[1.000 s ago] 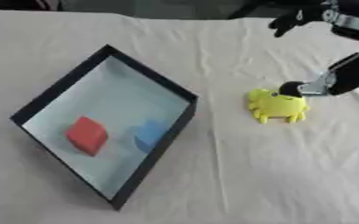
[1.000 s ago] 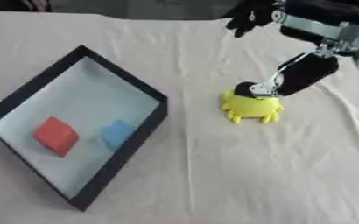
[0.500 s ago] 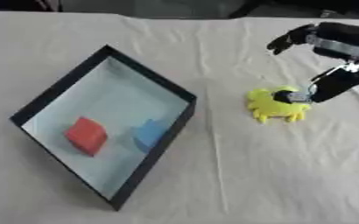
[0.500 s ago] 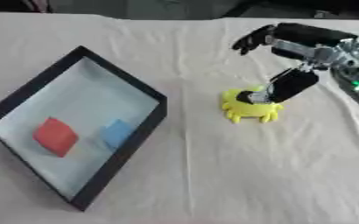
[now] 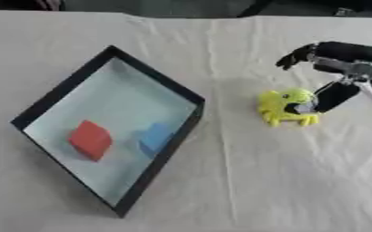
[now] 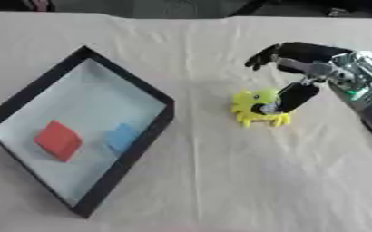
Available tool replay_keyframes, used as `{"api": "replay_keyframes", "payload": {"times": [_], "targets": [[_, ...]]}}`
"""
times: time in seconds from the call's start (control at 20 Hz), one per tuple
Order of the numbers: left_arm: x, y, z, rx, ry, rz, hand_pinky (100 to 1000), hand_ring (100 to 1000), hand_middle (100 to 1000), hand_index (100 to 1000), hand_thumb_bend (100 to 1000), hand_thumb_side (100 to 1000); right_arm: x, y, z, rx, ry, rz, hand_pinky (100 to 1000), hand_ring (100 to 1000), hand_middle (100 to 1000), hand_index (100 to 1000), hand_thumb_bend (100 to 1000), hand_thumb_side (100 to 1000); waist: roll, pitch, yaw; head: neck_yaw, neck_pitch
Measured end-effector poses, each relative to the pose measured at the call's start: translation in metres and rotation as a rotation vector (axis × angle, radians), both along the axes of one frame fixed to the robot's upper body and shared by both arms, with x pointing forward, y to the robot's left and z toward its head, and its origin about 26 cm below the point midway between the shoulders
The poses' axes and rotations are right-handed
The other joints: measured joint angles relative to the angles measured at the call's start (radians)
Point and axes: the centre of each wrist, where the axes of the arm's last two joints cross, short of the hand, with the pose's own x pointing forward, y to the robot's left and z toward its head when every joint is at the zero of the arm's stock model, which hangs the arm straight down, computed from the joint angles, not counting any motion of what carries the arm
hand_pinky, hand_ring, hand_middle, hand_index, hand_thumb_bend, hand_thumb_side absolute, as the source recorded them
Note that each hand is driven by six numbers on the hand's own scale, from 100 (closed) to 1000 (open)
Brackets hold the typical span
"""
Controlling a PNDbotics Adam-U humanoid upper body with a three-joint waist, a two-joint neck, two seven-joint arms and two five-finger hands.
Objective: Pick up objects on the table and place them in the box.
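A: Where is your right hand [image 6: 296, 68] at the moment?

B: It comes in from the right, poised over the yellow plastic crab-shaped toy [image 6: 255, 108]. Your thumb reaches down and its tip hovers above the toy, while the fingers [image 6: 262, 56] stretch out above and beyond it, to the hand's left.

A: Have you clamped the toy?

B: Not that I can see. The fingers are spread apart from the thumb and do not close on anything; not even the thumb meets the toy, which sits on the cream cloth-covered table [image 5: 245, 181].

A: And the box?

B: The shallow black-rimmed box with a pale blue floor [image 5: 58, 95] lies well to the left of your hand, set askew on the cloth. Inside it, a red block [image 5: 90, 139] and a blue block [image 5: 154, 138] lie side by side near its lower end, the blue one nearer your hand.

A: The left hand?

B: It shows in neither view.
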Motion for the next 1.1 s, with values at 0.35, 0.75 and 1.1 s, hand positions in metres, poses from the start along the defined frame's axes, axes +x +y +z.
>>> {"api": "replay_keyframes", "payload": {"times": [0.35,0.75,1.1], "targets": [[0.000,0.000,0.000,-0.001,0.001,-0.001,823,586,801,778,408,662,0.010,-0.008,-0.007,-0.074,0.004,-0.027,911,891,802,906,469,361,0.000,0.005,0.003,0.000,0.000],[0.000,0.000,0.000,-0.001,0.001,-0.001,824,586,801,778,409,663,0.017,-0.012,-0.017,-0.150,0.034,-0.023,913,893,806,904,480,382,-0.001,0.009,0.007,-0.001,0.000],[0.001,-0.001,0.000,-0.001,0.000,-0.004,824,586,800,777,408,662,0.025,-0.010,-0.020,-0.238,0.052,-0.008,907,876,795,899,480,396,0.000,0.012,0.012,-0.005,0.000]]}}
